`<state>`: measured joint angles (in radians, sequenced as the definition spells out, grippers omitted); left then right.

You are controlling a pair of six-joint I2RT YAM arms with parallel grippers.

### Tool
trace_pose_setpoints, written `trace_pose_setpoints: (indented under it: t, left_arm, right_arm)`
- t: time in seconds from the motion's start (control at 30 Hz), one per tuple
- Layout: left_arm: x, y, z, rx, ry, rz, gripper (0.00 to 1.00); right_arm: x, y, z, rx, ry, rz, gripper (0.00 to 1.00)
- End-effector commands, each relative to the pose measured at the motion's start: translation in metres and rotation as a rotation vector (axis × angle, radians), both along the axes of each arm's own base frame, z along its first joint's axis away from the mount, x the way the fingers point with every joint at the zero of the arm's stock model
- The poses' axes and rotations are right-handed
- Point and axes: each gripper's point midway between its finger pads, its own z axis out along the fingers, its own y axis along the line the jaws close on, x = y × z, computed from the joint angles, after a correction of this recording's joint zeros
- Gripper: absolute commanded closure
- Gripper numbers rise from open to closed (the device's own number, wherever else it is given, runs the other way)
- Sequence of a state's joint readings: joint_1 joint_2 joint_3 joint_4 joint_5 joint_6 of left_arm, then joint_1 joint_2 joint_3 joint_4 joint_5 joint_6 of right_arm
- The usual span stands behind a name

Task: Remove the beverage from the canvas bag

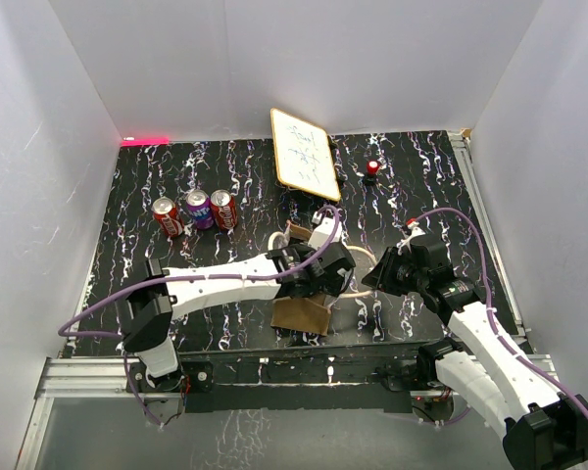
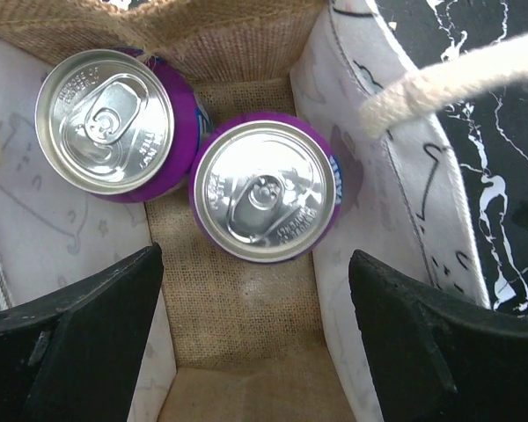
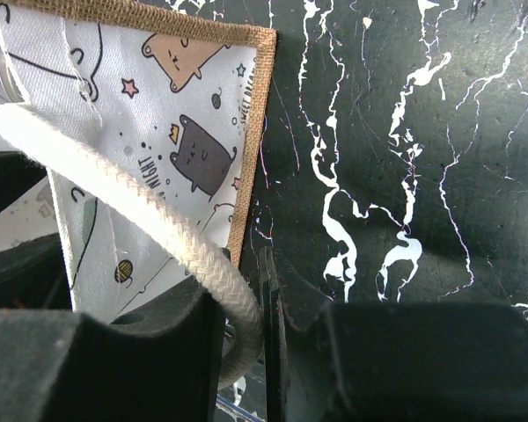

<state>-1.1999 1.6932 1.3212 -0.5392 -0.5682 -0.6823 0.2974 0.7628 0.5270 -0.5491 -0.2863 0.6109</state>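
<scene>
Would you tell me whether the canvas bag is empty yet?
Not empty: the left wrist view shows two purple cans standing upright inside the canvas bag.

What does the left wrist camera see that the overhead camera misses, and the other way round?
Left wrist only: two purple cans upright inside the canvas bag, ahead of the open left fingers. Overhead only: three cans standing on the table, a whiteboard, both arms. Both: the canvas bag and its cream handle.
</scene>
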Motion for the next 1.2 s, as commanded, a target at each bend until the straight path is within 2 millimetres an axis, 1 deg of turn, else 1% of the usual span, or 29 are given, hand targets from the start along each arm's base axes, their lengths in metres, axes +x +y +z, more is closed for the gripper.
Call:
trace_pose_setpoints:
  t: [0.0, 0.2, 0.37, 0.57, 0.8, 0.9, 0.97, 1.07, 1.17]
  left_arm:
    - [0.009, -0.009, 0.005, -0.048, 0.025, 0.026, 0.16]
    - [0.02, -0.017, -0.003, -0.05, 0.028, 0.031, 0.16]
    - [0.034, -0.012, -0.013, -0.023, 0.037, 0.059, 0.16]
    - [0.046, -0.012, -0.017, -0.014, 0.037, 0.058, 0.15]
    - [0.055, -0.013, -0.032, 0.018, 0.059, 0.044, 0.16]
    - [0.058, -0.011, -0.035, 0.036, 0.051, 0.044, 0.18]
    - [0.059, -0.01, -0.034, 0.042, 0.043, 0.037, 0.22]
    - [0.062, -0.008, -0.028, 0.055, 0.024, 0.031, 0.35]
    - [0.063, -0.005, -0.017, 0.047, 0.006, 0.022, 0.47]
  right_arm:
    - [0.009, 0.002, 0.012, 0.01, -0.068, 0.004, 0.77]
    - [0.008, 0.002, 0.012, 0.011, -0.07, 0.006, 0.77]
    - [0.008, 0.002, 0.012, 0.011, -0.068, 0.008, 0.77]
    - [0.009, 0.002, 0.01, 0.007, -0.064, 0.006, 0.77]
    - [0.009, 0.002, 0.009, 0.005, -0.055, 0.006, 0.77]
    - [0.009, 0.002, 0.008, 0.004, -0.052, 0.006, 0.76]
    - [0.009, 0.002, 0.008, 0.003, -0.053, 0.005, 0.77]
    - [0.009, 0.002, 0.008, 0.003, -0.052, 0.005, 0.76]
    - [0.009, 0.002, 0.008, 0.002, -0.051, 0.005, 0.77]
